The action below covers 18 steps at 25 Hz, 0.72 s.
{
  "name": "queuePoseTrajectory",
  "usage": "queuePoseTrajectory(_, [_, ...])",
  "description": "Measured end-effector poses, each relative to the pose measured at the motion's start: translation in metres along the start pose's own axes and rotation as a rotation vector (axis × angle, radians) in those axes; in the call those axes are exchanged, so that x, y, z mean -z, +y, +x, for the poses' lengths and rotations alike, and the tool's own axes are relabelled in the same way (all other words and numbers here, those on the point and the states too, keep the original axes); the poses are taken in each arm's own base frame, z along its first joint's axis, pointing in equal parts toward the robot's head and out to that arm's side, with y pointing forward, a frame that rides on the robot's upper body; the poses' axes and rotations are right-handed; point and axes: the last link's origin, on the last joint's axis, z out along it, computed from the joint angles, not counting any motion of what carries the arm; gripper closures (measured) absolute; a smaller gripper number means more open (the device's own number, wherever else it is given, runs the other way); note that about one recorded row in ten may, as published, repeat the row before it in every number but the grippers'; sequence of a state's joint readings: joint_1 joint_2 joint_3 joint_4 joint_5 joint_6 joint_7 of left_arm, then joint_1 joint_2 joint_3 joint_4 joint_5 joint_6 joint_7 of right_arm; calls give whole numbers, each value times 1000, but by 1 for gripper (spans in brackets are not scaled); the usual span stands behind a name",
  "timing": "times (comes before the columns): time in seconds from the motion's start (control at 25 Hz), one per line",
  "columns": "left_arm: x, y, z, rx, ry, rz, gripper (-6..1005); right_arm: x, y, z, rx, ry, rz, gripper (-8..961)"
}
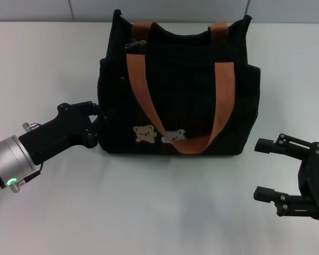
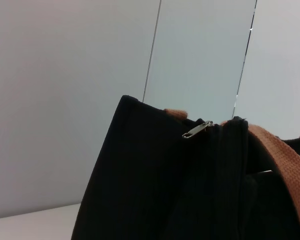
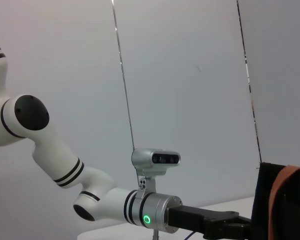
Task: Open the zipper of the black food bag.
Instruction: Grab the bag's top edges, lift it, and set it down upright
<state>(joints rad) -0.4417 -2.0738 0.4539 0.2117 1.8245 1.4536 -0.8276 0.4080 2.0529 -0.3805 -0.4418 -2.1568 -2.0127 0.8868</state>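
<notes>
Currently the black food bag (image 1: 181,90) stands upright mid-bench (image 1: 149,212), orange straps draped down its front, zipper (image 2: 197,129) pull at its left top corner; left gripper (image 1: 98,125) touches its lower-left side, fingers' state unclear; right gripper (image 1: 268,170) fingers apart, beside it.

Left gripper (image 1: 98,125) fingertips hidden against the black food bag (image 1: 175,90) left side, jaw state undeterminable, zipper (image 1: 135,45) track mostly concealed behind the rim, bag cut off by both wrist views' edges.
</notes>
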Motion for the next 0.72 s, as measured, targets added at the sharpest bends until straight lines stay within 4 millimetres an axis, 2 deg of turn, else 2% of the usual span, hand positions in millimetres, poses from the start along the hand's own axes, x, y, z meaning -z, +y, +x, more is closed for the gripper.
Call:
queuePoseTrajectory(0.28, [5, -1, 0, -15, 7, 6, 879, 0, 0, 0, 0, -1, 2, 113])
queuePoseTrajectory(0.52, [22, -4, 7, -85, 32, -1, 887, 0, -1, -1, 3, -7, 8, 113])
queuePoseTrajectory(0.64, [43, -16, 25, -147, 51, 8, 886, 1, -2, -2, 7, -16, 19, 113])
queuePoseTrajectory(0.72, [60, -25, 50, -195, 89, -13, 886, 1, -3, -3, 7, -22, 24, 113])
